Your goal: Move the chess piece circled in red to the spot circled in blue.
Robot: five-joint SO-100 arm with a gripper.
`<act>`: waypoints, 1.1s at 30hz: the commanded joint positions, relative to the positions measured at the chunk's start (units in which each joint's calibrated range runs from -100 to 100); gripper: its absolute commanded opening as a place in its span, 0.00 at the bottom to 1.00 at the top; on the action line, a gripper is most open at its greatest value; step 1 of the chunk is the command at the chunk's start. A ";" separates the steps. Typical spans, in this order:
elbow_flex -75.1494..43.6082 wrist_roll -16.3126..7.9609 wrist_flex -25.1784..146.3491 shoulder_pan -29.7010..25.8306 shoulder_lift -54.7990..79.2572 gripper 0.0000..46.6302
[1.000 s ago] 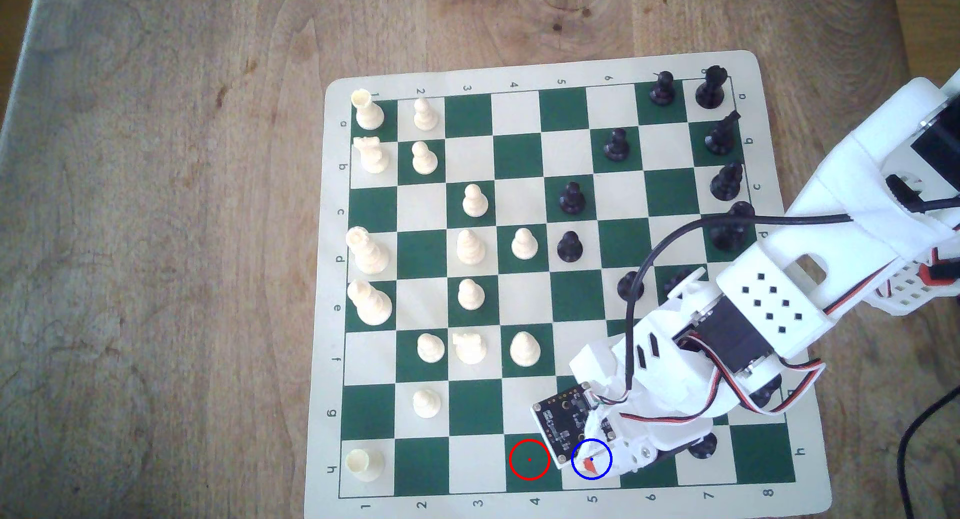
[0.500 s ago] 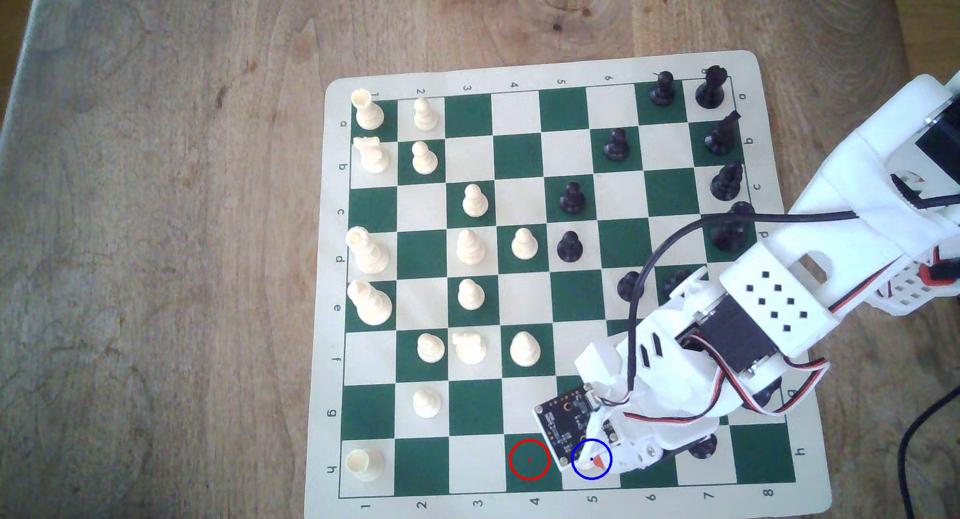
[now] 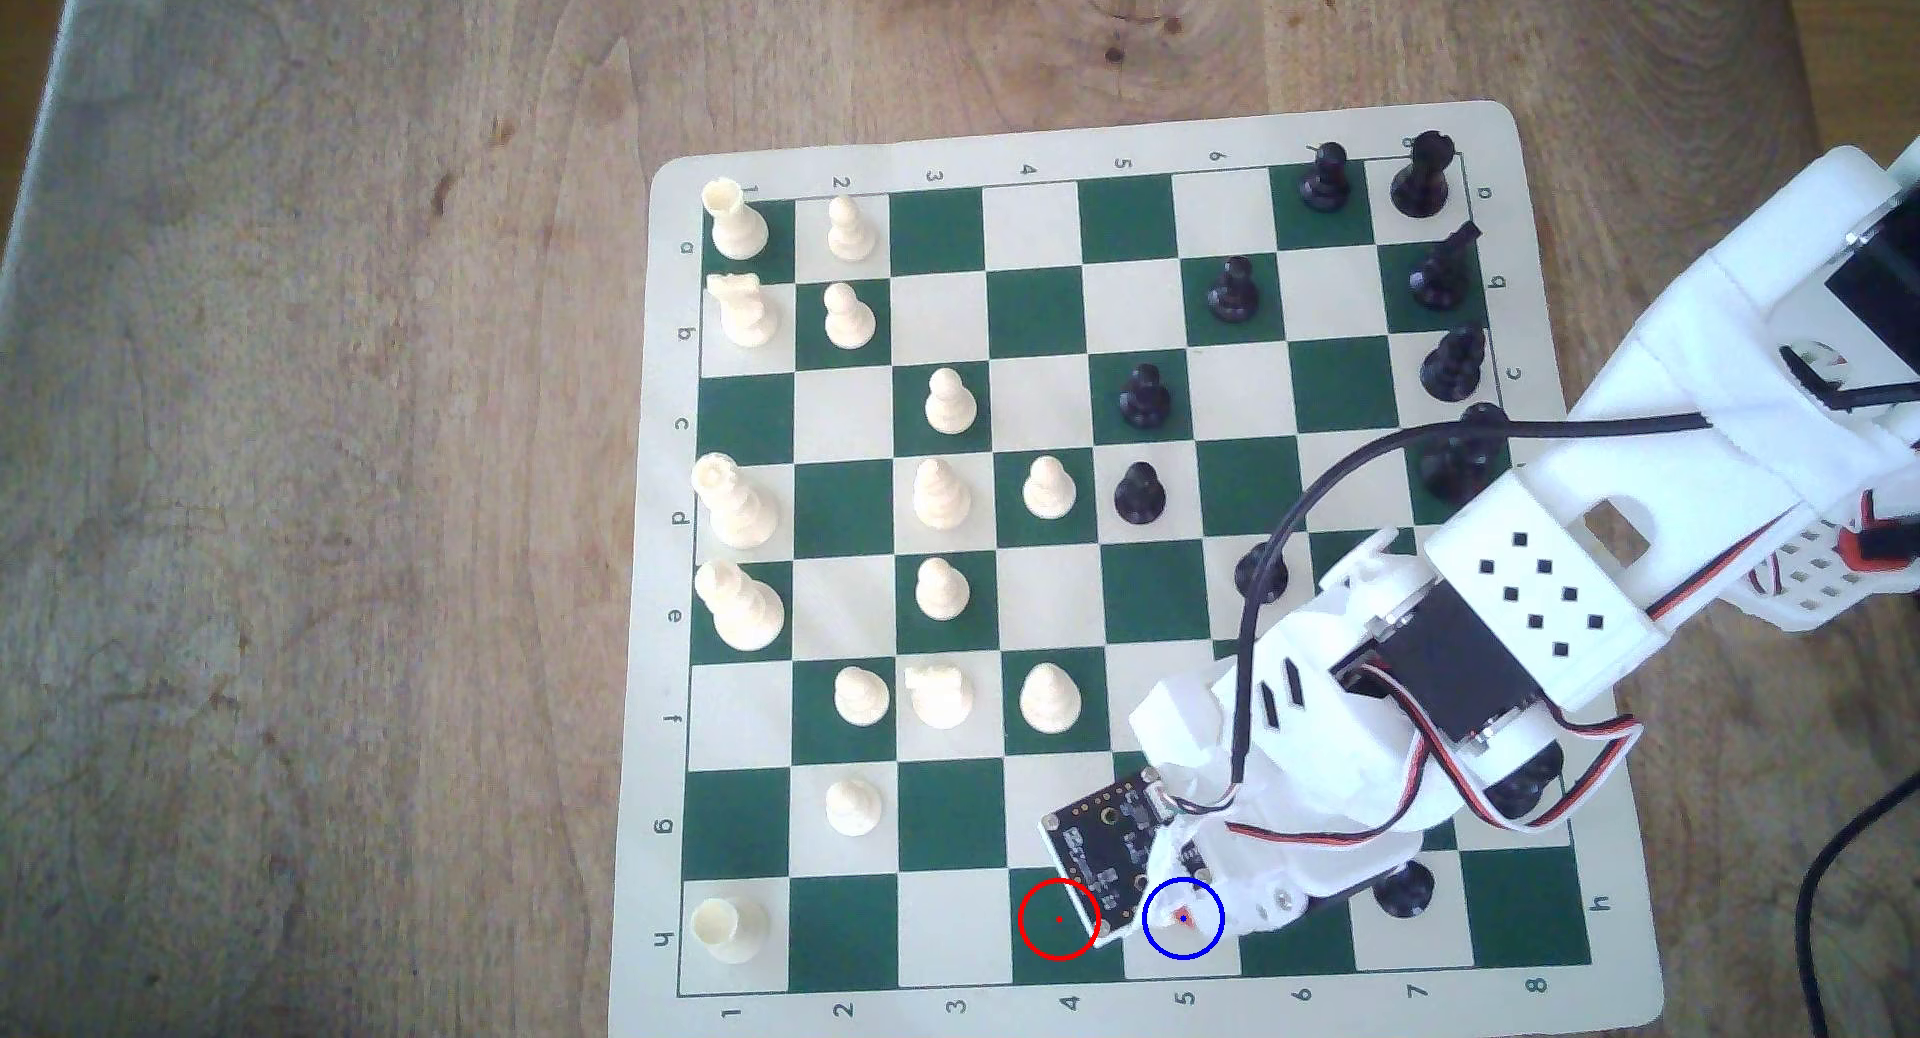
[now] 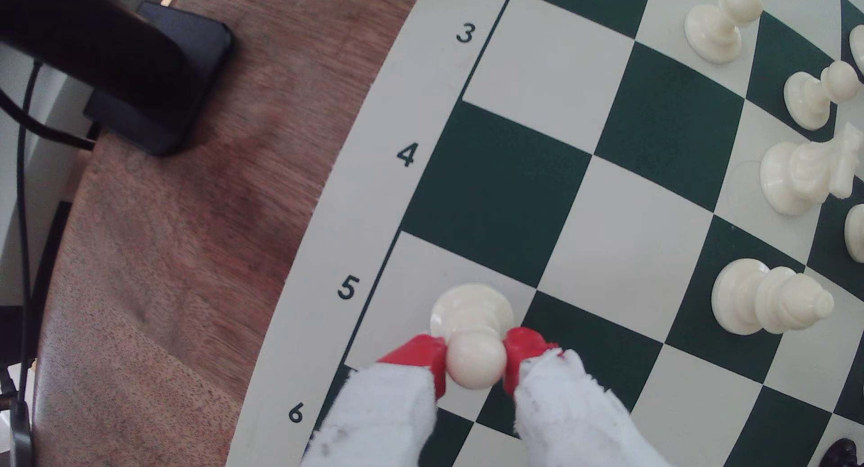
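The chess piece (image 4: 473, 308), a cream-white pawn, is held upright just above the spot (image 4: 421, 271), the cream square beside the printed 5. My gripper (image 4: 476, 360) has its red fingertips (image 4: 423, 350) pressed against both sides of the pawn's round knob, so it is shut on it. In the exterior view the gripper (image 3: 1184, 919) sits inside the blue ring on the spot (image 3: 1184, 967), and my wrist hides the pawn. The red-ringed dark green square (image 3: 1059, 919) to the exterior view's left holds nothing.
A black pawn (image 3: 1403, 887) stands two squares to the exterior view's right of the spot, close under my wrist. A cream rook (image 3: 727, 929) occupies the same row's far left. Cream pieces (image 3: 1049, 697) stand two rows up. The board's printed edge (image 3: 1184, 996) runs just below.
My wrist and its camera board have shifted slightly toward the exterior view's left. The red fingertip stays inside the blue ring.
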 commanded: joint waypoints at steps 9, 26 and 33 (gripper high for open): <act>-7.26 0.49 2.76 -2.09 0.62 0.04; -8.17 0.24 2.84 -1.70 2.65 0.24; -7.35 0.00 2.84 -0.68 -0.57 0.41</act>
